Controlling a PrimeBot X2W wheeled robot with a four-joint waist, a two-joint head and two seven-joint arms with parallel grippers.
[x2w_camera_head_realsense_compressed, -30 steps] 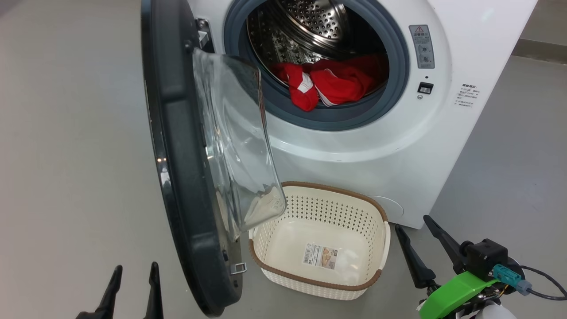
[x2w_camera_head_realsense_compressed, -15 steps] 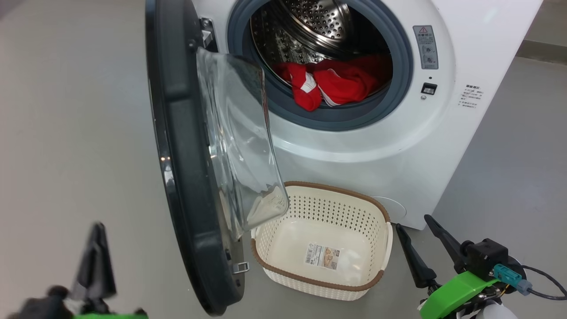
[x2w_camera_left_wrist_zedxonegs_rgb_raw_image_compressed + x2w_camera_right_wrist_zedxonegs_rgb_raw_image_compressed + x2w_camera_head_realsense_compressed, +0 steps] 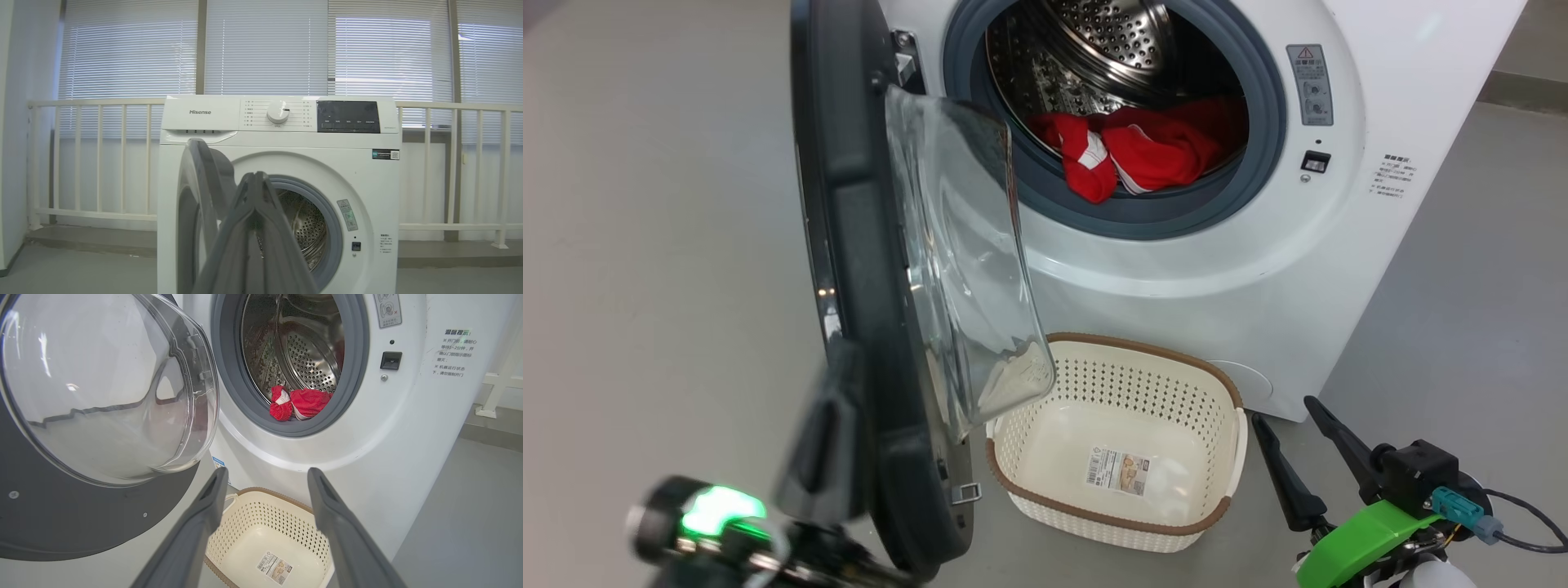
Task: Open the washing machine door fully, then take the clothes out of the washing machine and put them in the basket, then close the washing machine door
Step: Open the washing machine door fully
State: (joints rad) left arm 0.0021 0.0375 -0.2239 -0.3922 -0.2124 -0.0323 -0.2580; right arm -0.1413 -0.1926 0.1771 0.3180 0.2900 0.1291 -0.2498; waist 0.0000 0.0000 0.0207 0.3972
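The washing machine (image 3: 1258, 269) stands with its door (image 3: 849, 212) swung out edge-on, the clear glass bulge (image 3: 964, 245) facing the drum. Red clothes (image 3: 1143, 155) lie at the drum's front lip and show again in the right wrist view as clothes (image 3: 302, 404). The basket (image 3: 1143, 347) sits on the floor under the opening. My left gripper (image 3: 837, 376), blurred and shut on nothing, is by the door's lower outer rim; I cannot tell if it touches. Its fingers (image 3: 255, 179) are pressed together. My right gripper (image 3: 1282, 410) is open beside the basket, fingers spread (image 3: 267, 471).
Grey floor spreads to the left of the door and to the right of the machine. In the left wrist view a white railing (image 3: 94, 102) and blinds run behind the washing machine (image 3: 278, 139). A paper label (image 3: 1119, 472) lies in the basket's bottom.
My left gripper has gone from open to shut and has risen and moved right, up to the door's lower rim. The right arm, door, clothes and basket are unchanged.
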